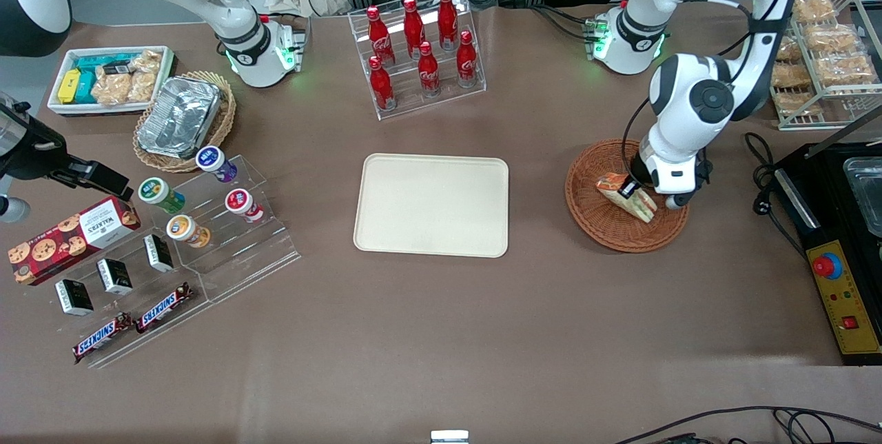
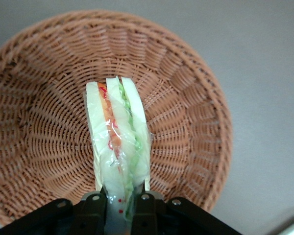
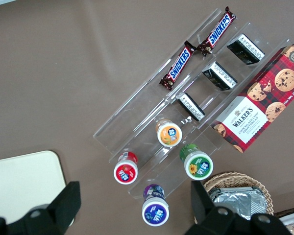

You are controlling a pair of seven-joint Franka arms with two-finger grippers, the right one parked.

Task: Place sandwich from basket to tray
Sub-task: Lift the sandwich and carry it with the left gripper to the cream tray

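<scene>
Front view: pincer above the basket, clamped on the sandwich, bread faces pinched from both sides so the soft wedge does not splay. Sandwich tilted, one end at the fingers, the other slanting down toward the basket floor; whether touching the wicker or just clear of it, cannot tell here. Left arm bent sharply over the basket, elbow high, wrist pointing almost straight down, a pose suited to a vertical lift over the rim. Tray flat on the bench, well apart from the pincer toward the parked arm's end, nothing on it. Judged from this, grasp made and carry not yet done.

Left wrist view: sandwich held on edge between the two fingers, closed narrow on its wrapped end, clear film creased at the grip. Red, orange and green layers running away from the pincer, wedge pointing out over the middle of the basket. Grip near one end only, so likely to droop or swing in transit; slow carry advisable. Rim all round below the pincer, bench outside it.

Right wrist view: mainly the snack rack, with a corner of the tray, this arm's own pincer and the basket with the foil tray; no sandwich visible.
</scene>
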